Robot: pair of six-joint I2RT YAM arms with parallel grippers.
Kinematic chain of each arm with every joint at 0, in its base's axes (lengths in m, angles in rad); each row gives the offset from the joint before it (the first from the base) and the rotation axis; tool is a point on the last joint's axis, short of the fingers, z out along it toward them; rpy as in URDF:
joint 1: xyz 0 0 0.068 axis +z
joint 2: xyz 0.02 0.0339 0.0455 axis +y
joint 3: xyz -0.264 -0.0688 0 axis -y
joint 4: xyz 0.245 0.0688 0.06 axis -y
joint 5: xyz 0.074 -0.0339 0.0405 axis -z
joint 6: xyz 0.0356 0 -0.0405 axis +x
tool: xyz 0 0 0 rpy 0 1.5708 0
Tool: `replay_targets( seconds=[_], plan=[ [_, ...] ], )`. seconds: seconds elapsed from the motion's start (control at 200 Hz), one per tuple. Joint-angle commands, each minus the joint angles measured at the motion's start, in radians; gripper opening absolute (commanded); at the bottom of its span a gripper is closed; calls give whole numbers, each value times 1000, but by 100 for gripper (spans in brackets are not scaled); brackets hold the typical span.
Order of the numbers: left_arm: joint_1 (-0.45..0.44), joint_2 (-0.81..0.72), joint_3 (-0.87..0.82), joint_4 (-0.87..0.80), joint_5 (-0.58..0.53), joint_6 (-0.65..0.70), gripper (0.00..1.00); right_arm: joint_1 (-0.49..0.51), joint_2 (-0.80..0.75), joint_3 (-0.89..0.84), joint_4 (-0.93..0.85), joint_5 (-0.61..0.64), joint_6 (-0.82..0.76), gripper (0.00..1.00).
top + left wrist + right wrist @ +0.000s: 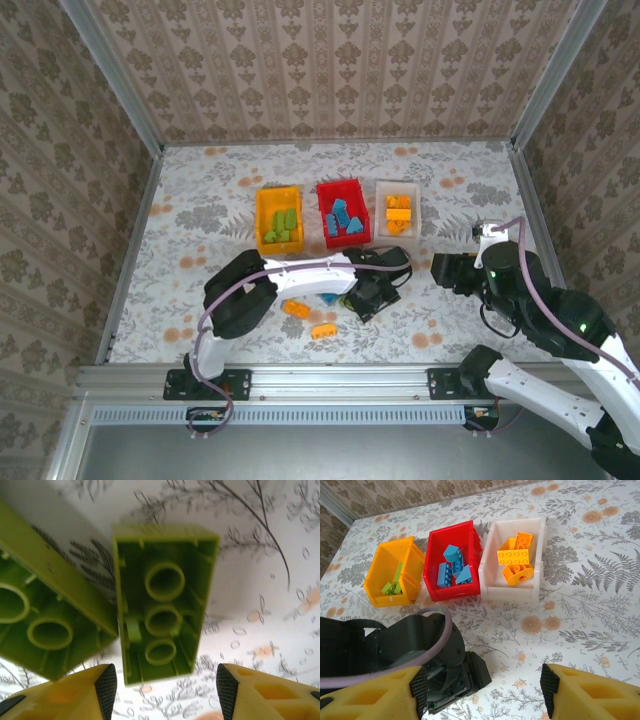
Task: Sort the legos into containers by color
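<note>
Most legos look sorted: green in the yellow bin (390, 599), blue in the red bin (450, 594), orange in the white bin (510, 591). Still loose on the bench (200, 200) are two orange bricks (295, 308), a blue piece and two green bricks (165, 615) lying studs-down. My left gripper (162, 690) stands open astride one green brick without pinching it, and the right gripper (482, 690) hangs open and empty.
</note>
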Motion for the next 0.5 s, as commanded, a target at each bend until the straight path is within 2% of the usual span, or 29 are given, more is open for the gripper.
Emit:
replay_targets(
  seconds=[0.0,0.215,0.42,0.495],
  plan=[
    [16,37,40,-60,-21,-59,56,3,-20,-18,-9,29,13,65],
    [22,52,42,-65,-35,-57,47,3,-21,-25,-6,30,11,65],
    [21,44,47,-56,-62,-36,25,3,-25,-38,4,20,14,65],
    [16,29,71,-67,-94,1,20,3,-26,-29,12,7,0,65]
  ],
)
